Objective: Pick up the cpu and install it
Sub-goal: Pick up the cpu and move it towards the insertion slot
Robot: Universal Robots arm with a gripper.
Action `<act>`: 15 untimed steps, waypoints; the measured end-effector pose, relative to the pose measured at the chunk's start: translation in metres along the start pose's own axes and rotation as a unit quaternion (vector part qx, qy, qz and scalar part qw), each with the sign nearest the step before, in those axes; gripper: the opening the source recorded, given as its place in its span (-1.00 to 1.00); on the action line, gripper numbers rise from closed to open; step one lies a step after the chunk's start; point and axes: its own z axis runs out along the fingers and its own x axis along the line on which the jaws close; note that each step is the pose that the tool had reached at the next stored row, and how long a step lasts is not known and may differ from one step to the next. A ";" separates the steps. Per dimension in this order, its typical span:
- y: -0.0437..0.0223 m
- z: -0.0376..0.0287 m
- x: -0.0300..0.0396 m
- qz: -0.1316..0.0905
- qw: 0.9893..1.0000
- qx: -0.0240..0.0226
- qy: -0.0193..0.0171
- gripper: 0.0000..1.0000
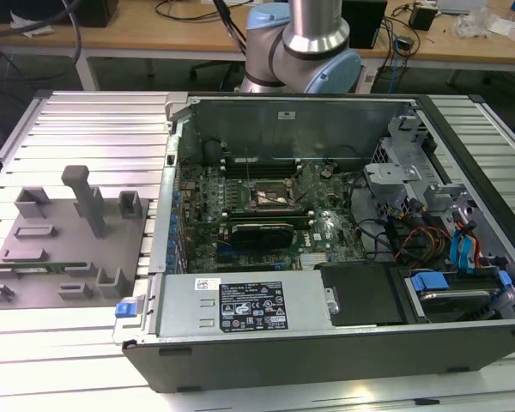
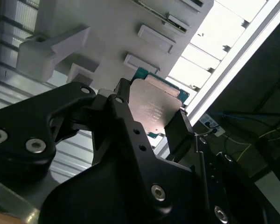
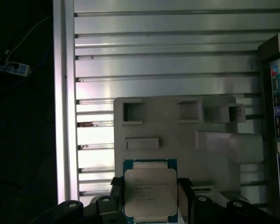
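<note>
Our hand (image 3: 150, 198) is hanging over the slatted table (image 3: 168, 46) and the grey tray (image 3: 177, 140), pinching the cpu (image 3: 150, 193) by two opposite edges. We are judging slip or tilt in this thin edge grip as the danger: a skewed cpu could be seating crooked and damaging the socket (image 1: 270, 199).

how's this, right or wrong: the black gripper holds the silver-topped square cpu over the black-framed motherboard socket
Wrong in one respect: the black gripper holds the silver-topped square cpu over the grey plastic tray, not the socket; the first wrist view shows it.
</note>
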 end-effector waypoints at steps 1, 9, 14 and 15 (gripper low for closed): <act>0.0002 -0.0033 -0.0001 0.000 1.000 0.000 0.000 0.09; 0.0021 -0.0347 -0.0011 0.000 1.000 0.000 0.000 0.09; 0.0033 -0.0503 -0.0015 0.000 1.000 0.000 0.000 0.09; 0.0035 -0.0540 -0.0017 0.000 1.000 0.000 0.000 0.09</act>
